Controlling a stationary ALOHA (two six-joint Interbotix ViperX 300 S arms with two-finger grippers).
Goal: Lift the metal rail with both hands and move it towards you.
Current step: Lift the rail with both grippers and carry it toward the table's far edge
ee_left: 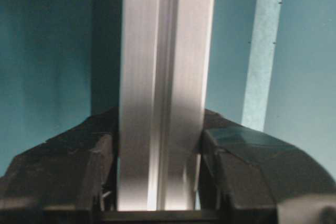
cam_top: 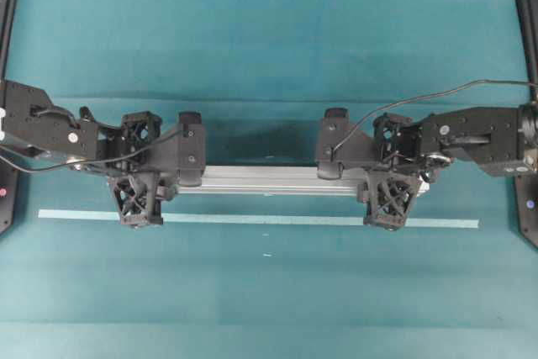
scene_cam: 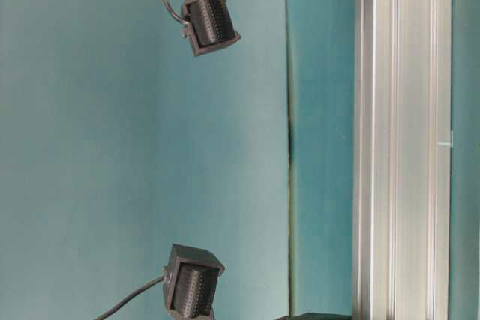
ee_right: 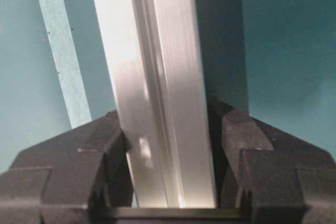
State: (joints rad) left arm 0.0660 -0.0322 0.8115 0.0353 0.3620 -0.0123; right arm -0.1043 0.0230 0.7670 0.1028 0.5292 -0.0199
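Gripping the metal rail (cam_top: 269,179) mid-frame, my left gripper (cam_top: 139,167) and right gripper (cam_top: 391,172) clamp opposite ends, keeping it level.

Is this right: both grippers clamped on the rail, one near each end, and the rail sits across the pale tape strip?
Not quite. The metal rail lies beside the tape strip, parallel and apart, as the overhead view shows. The left gripper and right gripper do clamp it, one near each end.

Metal rails: one, the metal rail (cam_top: 269,180), a silver grooved bar
Grippers: two, the left gripper (cam_top: 139,166) and the right gripper (cam_top: 392,168)
Tape strips: one, the pale tape strip (cam_top: 252,219) on the cloth
Wrist cameras: two, black boxes, counted from the table-level view
Cables: two, one at each arm
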